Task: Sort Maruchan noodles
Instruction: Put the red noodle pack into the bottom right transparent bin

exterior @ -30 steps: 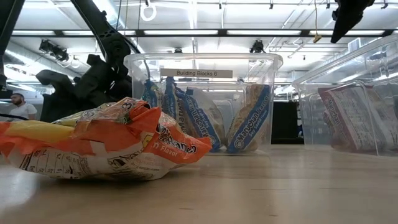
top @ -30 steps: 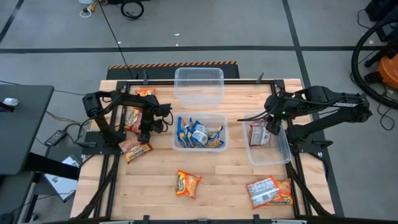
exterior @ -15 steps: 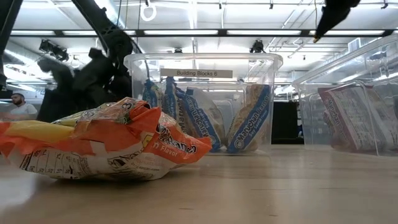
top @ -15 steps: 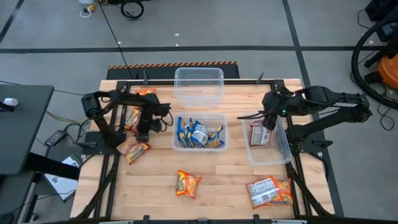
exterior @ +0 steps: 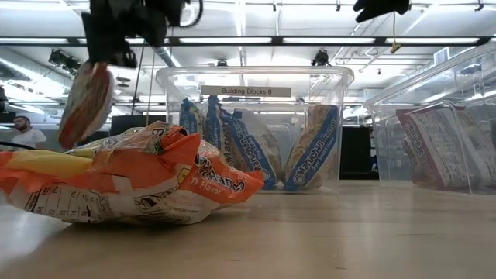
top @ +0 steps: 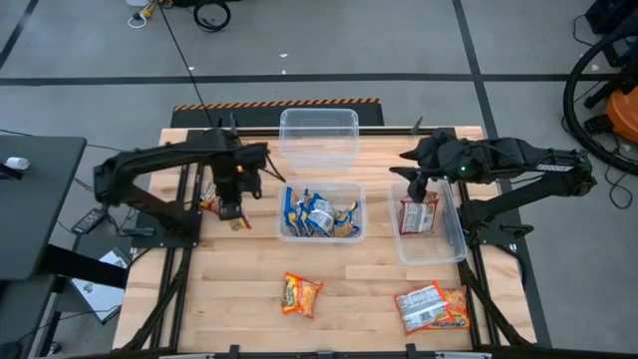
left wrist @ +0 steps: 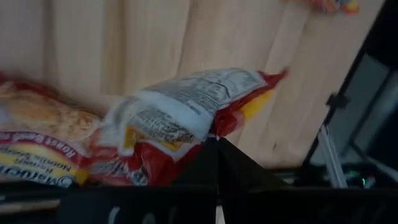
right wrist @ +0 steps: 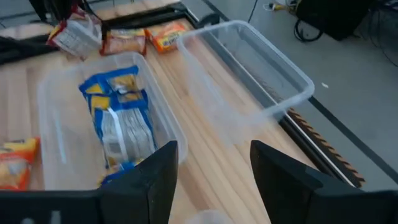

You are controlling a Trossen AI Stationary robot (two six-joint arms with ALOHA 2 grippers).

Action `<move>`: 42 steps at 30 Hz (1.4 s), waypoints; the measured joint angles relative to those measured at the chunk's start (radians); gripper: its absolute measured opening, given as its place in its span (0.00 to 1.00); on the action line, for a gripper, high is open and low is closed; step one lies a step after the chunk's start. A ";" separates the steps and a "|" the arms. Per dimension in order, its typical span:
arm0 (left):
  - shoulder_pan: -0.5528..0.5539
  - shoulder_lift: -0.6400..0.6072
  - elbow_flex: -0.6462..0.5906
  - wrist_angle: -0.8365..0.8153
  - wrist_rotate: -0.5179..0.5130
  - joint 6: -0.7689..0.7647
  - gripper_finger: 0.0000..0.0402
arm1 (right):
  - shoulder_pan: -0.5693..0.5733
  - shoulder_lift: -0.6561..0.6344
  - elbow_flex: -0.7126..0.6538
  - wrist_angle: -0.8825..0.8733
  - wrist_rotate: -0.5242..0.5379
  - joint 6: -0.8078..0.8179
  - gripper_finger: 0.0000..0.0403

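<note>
Fingers of your left gripper [top: 230, 204] are clamped on one orange packet [exterior: 85, 103], which hangs clear of the table [top: 349, 289] in the low view, just left of the middle tub [top: 321, 211]. The left wrist view shows that packet [left wrist: 186, 118] pinched between the dark fingers, with more packets on the wood beneath it.

By my reading, you are mid-carry with an orange packet. The next move calls for taking it to a tub, most likely the middle one, and letting go only once it is over the rim. That destination is a guess.

Counting from left to right in the high view:
- About two orange packets [top: 212, 189] lie on the table near your left gripper, partly hidden by the arm, so the count is unsure.
- One orange packet [top: 301, 293] lies alone on the near side of the table.
- Three clear tubs stand on the table: the empty one, the middle one and the right tub [top: 429, 229].
- Several blue packets [top: 317, 215] fill the middle tub, perhaps four or five; they overlap too much to be sure.
- One red-and-white packet [top: 416, 215] sits in the right tub.
- One or two red-and-white packets [top: 432, 306] lie at the near right corner.

Your right gripper [top: 417, 178] hovers over the far end of the right tub, its fingers [right wrist: 149, 180] apart and holding nothing.
</note>
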 joint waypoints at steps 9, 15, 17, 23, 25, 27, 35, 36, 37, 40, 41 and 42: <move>-0.105 -0.150 0.120 0.230 -0.054 -0.238 0.00 | 0.033 0.050 0.000 0.221 -0.021 -0.033 0.59; -0.186 -0.177 0.180 0.494 -0.143 -0.376 0.00 | 0.145 0.189 0.000 0.564 -0.023 -0.142 0.58; -0.201 -0.177 0.195 0.575 -0.179 -0.397 0.00 | 0.176 0.240 0.006 0.707 -0.021 -0.183 0.58; -0.230 -0.144 0.194 0.854 -0.302 -0.327 0.00 | 0.239 0.398 0.135 0.905 0.117 -0.414 0.60; -0.234 -0.125 0.187 0.887 -0.323 -0.300 0.00 | 0.244 0.436 0.181 0.891 0.127 -0.460 0.60; -0.234 -0.100 0.189 0.961 -0.329 -0.262 0.00 | 0.243 0.462 0.213 0.864 0.131 -0.468 0.60; -0.283 -0.035 0.189 1.054 -0.357 -0.118 0.00 | 0.202 0.489 0.229 0.607 0.184 -0.313 0.58; -0.291 -0.031 0.191 1.057 -0.360 -0.100 0.00 | 0.196 0.490 0.230 0.595 0.184 -0.286 0.58; -0.298 -0.028 0.190 1.040 -0.360 -0.073 0.00 | 0.193 0.486 0.230 0.571 0.182 -0.268 0.58; -0.325 -0.005 0.189 1.042 -0.380 -0.002 0.00 | 0.190 0.487 0.231 0.539 0.134 -0.262 0.56; -0.331 0.003 0.189 1.040 -0.393 0.005 0.00 | 0.190 0.489 0.231 0.524 0.105 -0.261 0.56; -0.337 0.008 0.189 1.053 -0.409 0.008 0.00 | 0.190 0.493 0.231 0.522 0.068 -0.255 0.55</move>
